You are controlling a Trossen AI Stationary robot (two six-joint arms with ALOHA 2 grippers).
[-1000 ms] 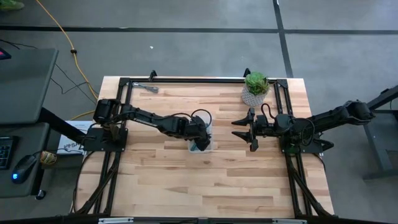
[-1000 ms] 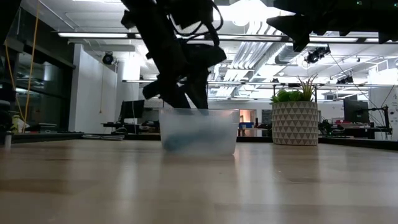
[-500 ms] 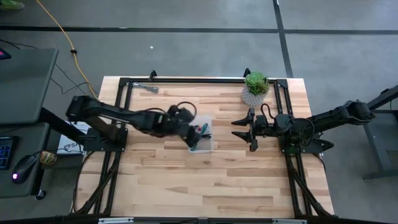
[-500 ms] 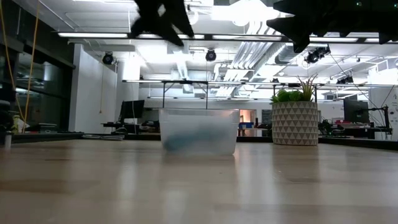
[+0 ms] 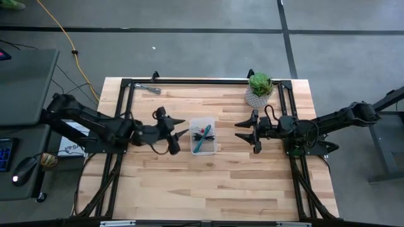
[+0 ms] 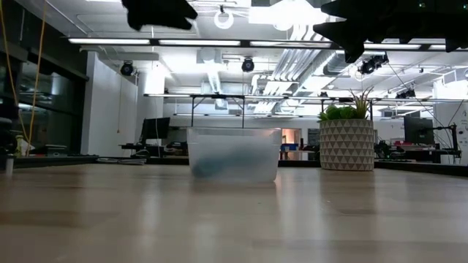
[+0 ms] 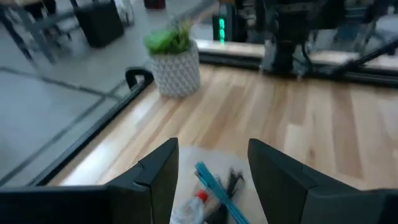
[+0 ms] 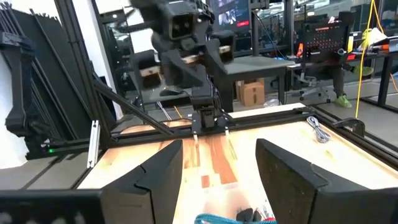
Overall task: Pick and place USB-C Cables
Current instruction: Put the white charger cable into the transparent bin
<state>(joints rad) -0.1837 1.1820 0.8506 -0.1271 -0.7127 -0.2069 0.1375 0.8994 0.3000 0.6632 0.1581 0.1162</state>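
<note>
Over the desk, cables sit in tub, both arms clear.
High view: left end effector released, empty, just beside clear tub; teal cable, black and red-white ones inside; grey cable lies apart near far rail. Risk, I judge: a return reach clips tub wall & shifts it. Low view: tub's height, contents only a blur. Left wrist: teal cable close up. Right wrist: right end effector half open, empty, idle near plant.

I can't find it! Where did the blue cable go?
In the high view, the teal-blue cable lies inside the clear plastic tub at the table's middle, beside the red-and-white cable, between the left end effector and the right end effector.
</note>
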